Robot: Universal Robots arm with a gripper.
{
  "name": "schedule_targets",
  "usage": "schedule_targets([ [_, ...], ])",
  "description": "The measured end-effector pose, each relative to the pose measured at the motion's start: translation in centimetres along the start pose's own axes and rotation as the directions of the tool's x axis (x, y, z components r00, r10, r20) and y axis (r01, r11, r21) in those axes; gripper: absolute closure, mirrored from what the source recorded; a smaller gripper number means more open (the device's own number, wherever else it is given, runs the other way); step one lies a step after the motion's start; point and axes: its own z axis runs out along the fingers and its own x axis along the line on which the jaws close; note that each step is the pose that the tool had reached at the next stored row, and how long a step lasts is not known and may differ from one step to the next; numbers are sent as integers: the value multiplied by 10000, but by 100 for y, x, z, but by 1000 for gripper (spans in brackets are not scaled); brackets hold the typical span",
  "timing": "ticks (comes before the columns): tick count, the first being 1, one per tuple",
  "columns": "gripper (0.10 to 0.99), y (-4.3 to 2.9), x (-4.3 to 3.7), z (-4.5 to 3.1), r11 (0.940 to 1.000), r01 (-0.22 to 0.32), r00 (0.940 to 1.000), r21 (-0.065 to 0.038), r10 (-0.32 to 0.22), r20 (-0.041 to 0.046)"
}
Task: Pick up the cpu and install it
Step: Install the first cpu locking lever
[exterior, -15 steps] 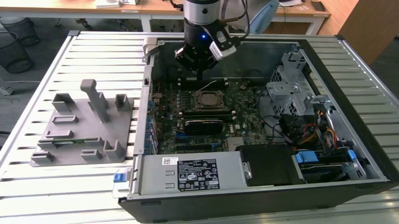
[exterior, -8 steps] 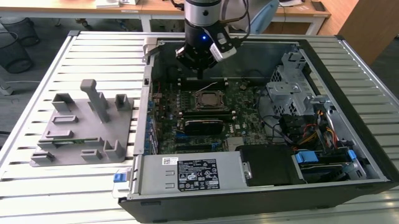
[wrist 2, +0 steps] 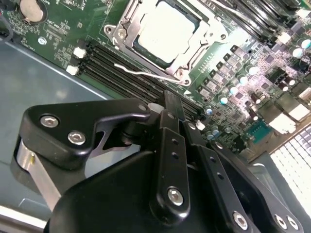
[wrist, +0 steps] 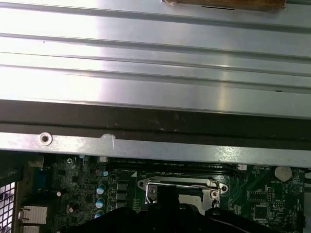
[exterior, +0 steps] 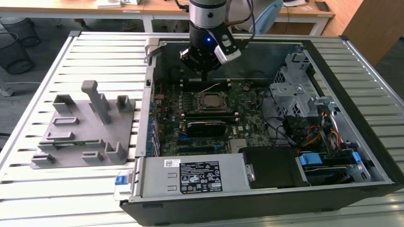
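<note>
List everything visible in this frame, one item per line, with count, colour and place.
cpu: one, pale silvery top, seated in the socket frame on the motherboard, nothing gripping it.
socket frame: one, metal, around the cpu; thin wire lever beside it.
motherboard: one, green, on the floor of the open case.
computer case: one, black, lying open on the slatted table.
power supply: one, grey with a label, at the case's near edge.
grey holder: one, with upright posts, on the table at the exterior view's left.
slatted table: one, silvery.
gripper: one, black, above the motherboard just beyond the socket, holding nothing.
</note>
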Motion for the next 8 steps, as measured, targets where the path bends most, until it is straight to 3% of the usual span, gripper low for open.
schedule_targets([
  [8,980,-4,-38,28,10000,1,10000,-3,-1,1],
])
